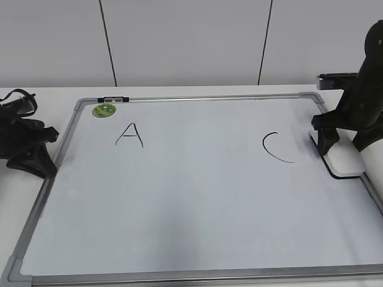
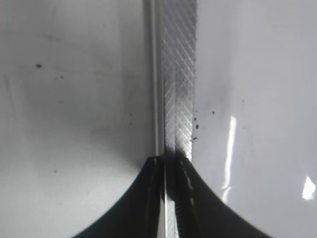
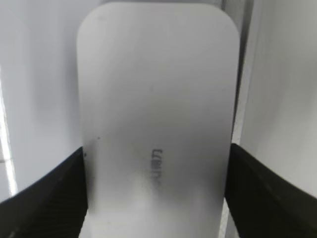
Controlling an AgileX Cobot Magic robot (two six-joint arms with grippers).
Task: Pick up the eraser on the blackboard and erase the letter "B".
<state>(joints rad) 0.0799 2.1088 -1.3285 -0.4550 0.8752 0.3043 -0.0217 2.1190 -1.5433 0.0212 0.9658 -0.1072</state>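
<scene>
The blackboard [image 1: 197, 209] is a white board in a grey frame, lying flat on the table. It shows a black "A" [image 1: 130, 136] and a black "C" [image 1: 276, 147]. No letter "B" is visible, and the space between them is blank. The white eraser [image 1: 346, 162] lies at the board's right edge. My right gripper [image 1: 346, 148] straddles it, and in the right wrist view both fingers [image 3: 157, 198] flank the long sides of the eraser [image 3: 158, 99]. My left gripper [image 1: 37, 162] rests at the board's left frame, shut [image 2: 170, 163].
A green round sticker [image 1: 103, 110] sits at the board's top left corner. A small marker [image 1: 113, 99] lies on the top frame beside it. The left wrist view shows the ribbed metal frame strip [image 2: 178, 74]. A white wall stands behind the table.
</scene>
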